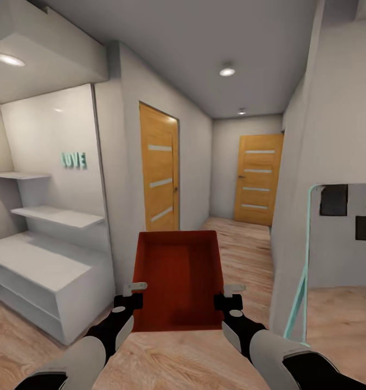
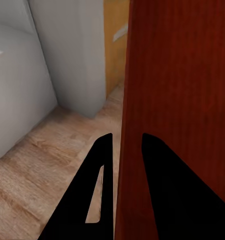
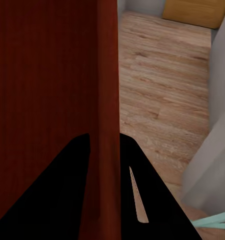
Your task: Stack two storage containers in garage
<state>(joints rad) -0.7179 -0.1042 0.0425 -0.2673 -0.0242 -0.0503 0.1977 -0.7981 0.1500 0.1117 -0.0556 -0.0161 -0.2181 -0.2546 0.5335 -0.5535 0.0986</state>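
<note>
Robot stands in a hallway w/ light wood-plank floor [image 1: 242,238], carrying one orange-red rectangular open-top plastic bin [image 1: 177,279] held out in front, centre-bottom of the head view, clear of the floor. Bin's open top faces the camera, plain inside visible.

Left gripper [image 1: 133,295] sits at the bin's left rim near its lower corner; in the left wrist view the two black fingers [image 2: 100,175] straddle the red side wall [image 2: 177,100], one each side, clamped on it. Right gripper [image 1: 229,297] is at the bin's right rim, same height; the right wrist view shows its black fingers [image 3: 142,185] pinching the bin wall [image 3: 47,75] likewise. Both forearms, black and white, rise from the bottom corners of the head view.

Left of frame: white shelving unit [image 1: 42,265] w/ two wall shelves above it and teal "LOVE" letters [image 1: 74,160] on the white wall. Centre-left: orange-wood door w/ four glass slats [image 1: 160,170], shut. Another like it [image 1: 257,179] at the far end of the corridor, centre-right. Right edge: pale-teal-framed panel [image 1: 334,238] w/ dark squares on it. Round ceiling lights [image 1: 226,71] upper centre and upper left.
</note>
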